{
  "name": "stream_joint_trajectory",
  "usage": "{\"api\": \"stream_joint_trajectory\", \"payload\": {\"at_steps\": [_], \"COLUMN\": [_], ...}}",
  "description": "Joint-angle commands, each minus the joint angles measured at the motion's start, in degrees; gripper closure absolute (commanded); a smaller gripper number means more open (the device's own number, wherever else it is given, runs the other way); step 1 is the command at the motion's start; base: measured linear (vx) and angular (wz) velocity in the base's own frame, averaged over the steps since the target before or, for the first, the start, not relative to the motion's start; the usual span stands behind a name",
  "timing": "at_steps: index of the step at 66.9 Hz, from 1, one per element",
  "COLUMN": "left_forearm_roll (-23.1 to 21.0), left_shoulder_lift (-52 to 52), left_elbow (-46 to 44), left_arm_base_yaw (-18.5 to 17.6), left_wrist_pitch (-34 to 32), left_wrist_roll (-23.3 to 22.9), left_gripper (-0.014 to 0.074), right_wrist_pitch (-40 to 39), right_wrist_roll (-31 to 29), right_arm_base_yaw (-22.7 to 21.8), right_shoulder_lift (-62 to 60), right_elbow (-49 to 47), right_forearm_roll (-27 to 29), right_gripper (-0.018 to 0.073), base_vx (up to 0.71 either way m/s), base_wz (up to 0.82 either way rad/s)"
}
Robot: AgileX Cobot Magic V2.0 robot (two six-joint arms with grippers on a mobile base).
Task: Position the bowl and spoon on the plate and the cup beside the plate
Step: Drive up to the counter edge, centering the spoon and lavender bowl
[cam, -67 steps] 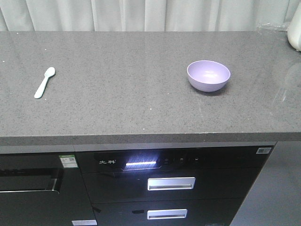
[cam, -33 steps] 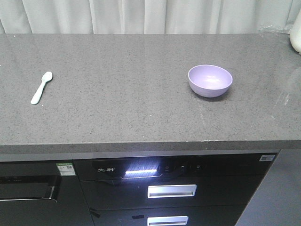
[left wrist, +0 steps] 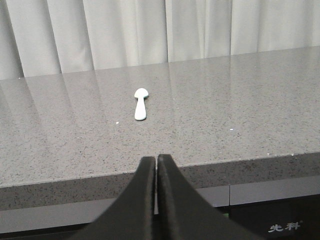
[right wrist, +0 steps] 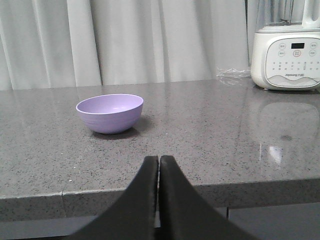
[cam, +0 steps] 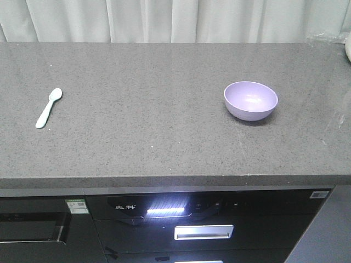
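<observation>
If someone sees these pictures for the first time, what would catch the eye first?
Probably the purple bowl, alone on the right of the grey counter, and the pale spoon lying far off at the left. Next comes the white appliance at the far right. The left gripper and right gripper are both shut.

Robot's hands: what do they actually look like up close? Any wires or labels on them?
The left hand and the right hand look alike in their wrist views: each is a pair of matte black fingers, broad at the base and tapering with angular edges up to narrow, squared-off tips. The surfaces are plain, with no cables, labels or markings showing.
</observation>
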Motion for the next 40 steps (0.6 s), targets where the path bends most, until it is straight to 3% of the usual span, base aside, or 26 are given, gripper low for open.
{"api": "stream_joint_trajectory", "payload": {"at_steps": [1, 40], "left_forearm_roll": [-0.05, -0.05], "left_shoulder_lift": [-0.20, -0.20], "left_elbow": [-0.44, -0.44], "left_arm_base_yaw": [0.09, 0.09], "left_wrist_pitch": [-3.82, -3.82], "left_wrist_roll": [-0.33, -0.33], "left_gripper": [0.0603, 0.0603], "right_wrist_pitch": [-4.02, -4.08], "right_wrist_roll": [-0.06, -0.06], "right_arm_base_yaw": [-0.07, -0.07], "right_shoulder_lift": [-0.62, -0.62], "right_elbow": [0.25, 0.25], "right_forearm_roll": [-0.25, -0.25], "right_gripper": [0.0562, 0.0562], "base_vx": [0.06, 0.06], "base_wz": [0.02, 0.02]}}
